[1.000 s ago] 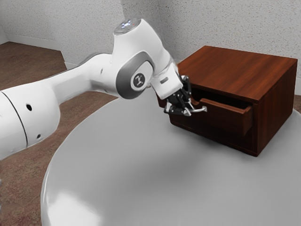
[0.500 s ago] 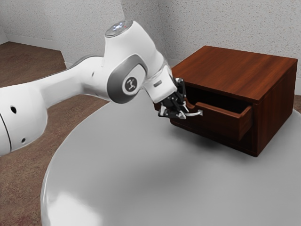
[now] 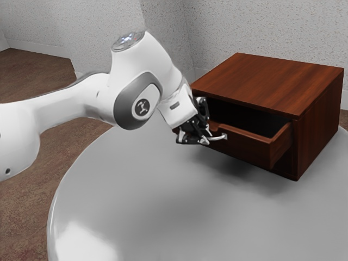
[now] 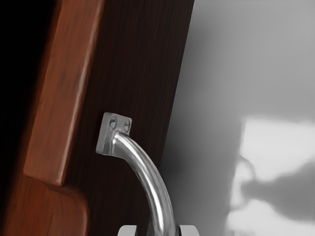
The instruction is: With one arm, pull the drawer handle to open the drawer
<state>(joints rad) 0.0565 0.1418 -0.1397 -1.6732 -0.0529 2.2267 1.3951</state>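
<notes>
At the exterior view's left a thick arm is seen, made of smooth, glossy white shells with rounded joints, one of them capped by a grey disc. Toward the centre of the frame it narrows to a black gripper, whose two fingers are clamped from both sides on the handle. The handle is a slim bowed bar of polished silvery metal. In the wrist view the handle is shown curving out from a small square mounting plate marked with two screw holes, and it is flanked by pale finger pads close beside the camera.

Just right of the gripper, the drawer is seen standing partly out of its opening, with a dark hollow visible behind its front panel. It is built of reddish-brown wood with a fine straight grain and squared edges. The cabinet housing it, a plain box of the same varnished wood, is placed at the right of the frame.

Both are carried on a round table of matt pale grey with a softly rounded rim, on which faint shadows are cast. Brown carpeted floor is seen at the upper left, and speckled off-white walls are met in a corner across the top
</notes>
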